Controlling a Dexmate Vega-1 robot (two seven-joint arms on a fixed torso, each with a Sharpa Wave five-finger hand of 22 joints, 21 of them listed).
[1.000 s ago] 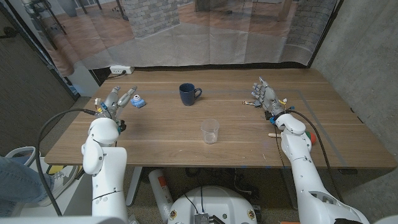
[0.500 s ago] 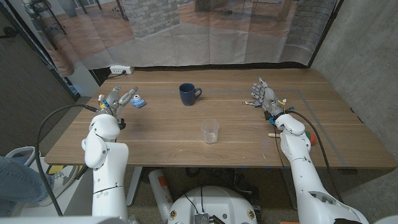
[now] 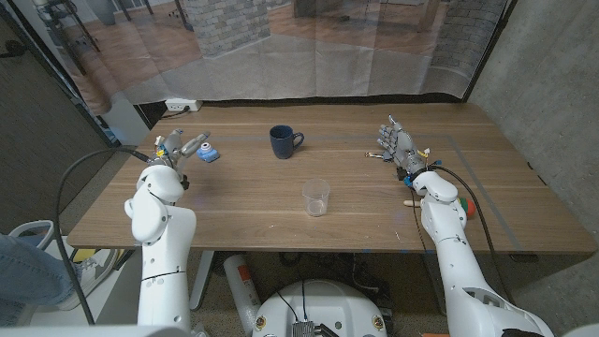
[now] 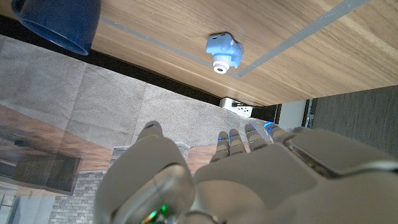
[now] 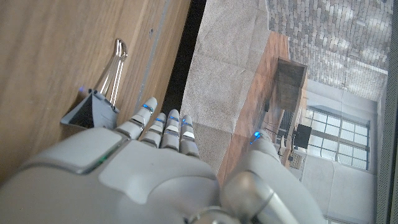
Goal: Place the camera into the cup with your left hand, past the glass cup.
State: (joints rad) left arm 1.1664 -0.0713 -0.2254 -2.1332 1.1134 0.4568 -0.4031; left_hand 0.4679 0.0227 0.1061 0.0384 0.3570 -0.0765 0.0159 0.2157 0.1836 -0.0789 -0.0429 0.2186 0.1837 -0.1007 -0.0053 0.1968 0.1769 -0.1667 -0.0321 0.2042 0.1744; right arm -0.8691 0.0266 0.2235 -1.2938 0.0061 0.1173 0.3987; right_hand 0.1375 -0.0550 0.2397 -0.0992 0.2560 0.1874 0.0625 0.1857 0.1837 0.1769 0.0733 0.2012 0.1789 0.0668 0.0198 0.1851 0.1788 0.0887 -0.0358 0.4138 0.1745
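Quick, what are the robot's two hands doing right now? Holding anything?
Left hand: open, holding nothing, beside the small blue camera.
Right hand: open, holding nothing.

A wooden table (image 3: 281, 201) stands before a sheer curtain (image 3: 309, 47). A grey concrete wall (image 3: 552, 84) rises alongside, and a white power strip (image 3: 180, 107) sits at the table's far edge.

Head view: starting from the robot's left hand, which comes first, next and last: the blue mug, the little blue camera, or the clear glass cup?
From the left hand:
1. Camera, just beside the hand, towards the table's middle.
2. Blue mug, farther along, near the table's far middle.
3. Glass cup, farthest, at the middle towards the near edge.
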